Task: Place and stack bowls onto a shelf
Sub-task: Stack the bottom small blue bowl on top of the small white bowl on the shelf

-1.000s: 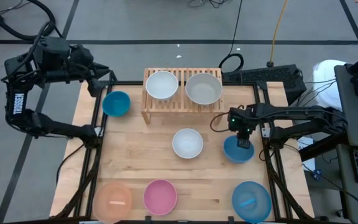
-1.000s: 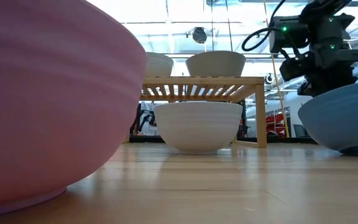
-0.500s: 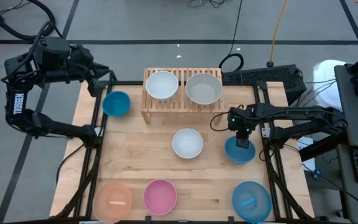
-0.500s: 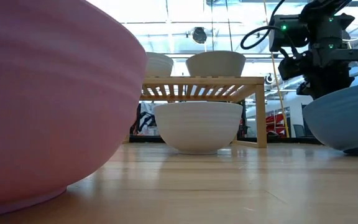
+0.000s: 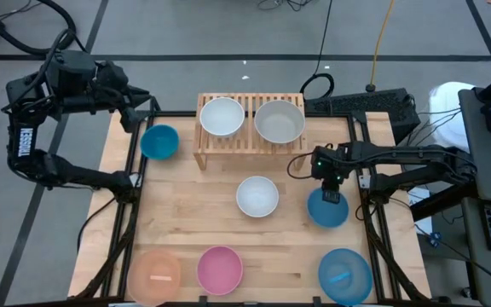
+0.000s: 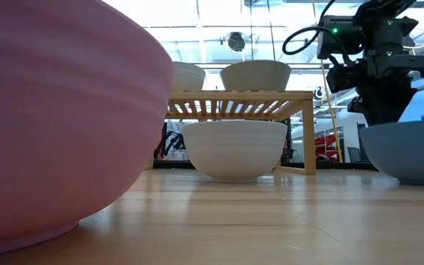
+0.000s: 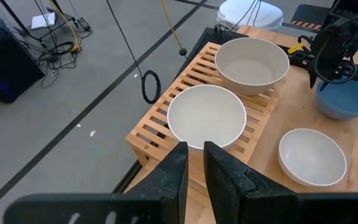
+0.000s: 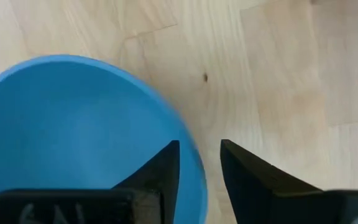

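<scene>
Though nothing here proves it, probably light, stiff and slick: smooth thin-walled plastic, unlikely to crack but apt to slide out of a weak pinch. Best taken by the rim, one finger inside and one outside, squeezing across the wall. Needs carrying level so as not to swing.

Right gripper [image 5: 332, 198] set at the near-shelf edge of the blue bowl [image 5: 328, 207], on the right of the tabletop just beside the white bowl [image 5: 257, 196]. Fingers parted astride the rim, not clamped on it. Left gripper [image 5: 135, 113] waiting past the table's left rear corner, above the small blue bowl [image 5: 159, 141], fingers a narrow slit apart with nothing between.

On the shelf [image 5: 228, 152] at the rear centre: a white bowl [image 5: 222, 117] and a grey bowl [image 5: 280, 120] side by side, each single, so stacking not yet begun. Along the front edge: peach bowl [image 5: 154, 275], pink bowl [image 5: 220, 269] and a larger blue bowl [image 5: 344, 275].

Only from the right wrist view: rim passing between the two fingers [image 8: 166, 163], daylight beside it. Only from the low view: blue bowl's base [image 6: 407, 151] resting on the wood, not lifted. Only from above: full layout and free route to the shelf.
</scene>
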### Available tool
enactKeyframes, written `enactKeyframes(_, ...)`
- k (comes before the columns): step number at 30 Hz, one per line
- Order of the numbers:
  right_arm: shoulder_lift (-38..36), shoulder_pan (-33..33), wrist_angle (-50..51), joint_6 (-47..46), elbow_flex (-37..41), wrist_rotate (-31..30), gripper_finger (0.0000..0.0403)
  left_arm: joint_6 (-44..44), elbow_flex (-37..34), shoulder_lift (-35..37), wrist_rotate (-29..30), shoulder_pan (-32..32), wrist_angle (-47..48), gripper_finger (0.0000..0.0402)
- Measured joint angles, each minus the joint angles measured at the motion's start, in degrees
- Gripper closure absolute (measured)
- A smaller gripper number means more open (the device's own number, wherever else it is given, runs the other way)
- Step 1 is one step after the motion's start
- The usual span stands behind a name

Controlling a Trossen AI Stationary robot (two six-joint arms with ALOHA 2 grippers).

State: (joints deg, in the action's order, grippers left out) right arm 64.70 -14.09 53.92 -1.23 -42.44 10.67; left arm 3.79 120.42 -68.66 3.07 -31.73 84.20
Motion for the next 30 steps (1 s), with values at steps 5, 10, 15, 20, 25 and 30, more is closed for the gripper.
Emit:
enactKeyframes(5,0.00,0.00,0.36,0.93,0.00,-0.13,0.0285,-0.23,0.00,0.00,0.00,0.00,-0.02,0.0344)
enactKeyframes(10,0.16,-0.04,0.20,1.46,0.18,-0.33,0.0286,-0.28,0.00,0.00,0.00,0.00,-0.02,0.0344)
enactKeyframes(15,2.74,-0.04,0.13,1.72,0.28,0.00,0.0286,-0.26,0.00,0.00,0.00,0.00,-0.02,0.0344)
enactKeyframes(20,6.67,-0.04,0.12,1.72,0.30,-0.10,0.0305,-0.24,0.00,0.00,0.00,0.00,-0.02,0.0344)
enactKeyframes(25,7.55,-0.04,0.22,1.80,0.25,-0.10,0.0390,0.34,-0.01,0.00,0.00,0.00,-0.02,0.0344)
enactKeyframes(30,6.49,-0.04,2.06,1.52,-2.25,-0.41,0.0401,0.40,-0.02,0.00,-0.02,0.00,-0.01,0.0344)
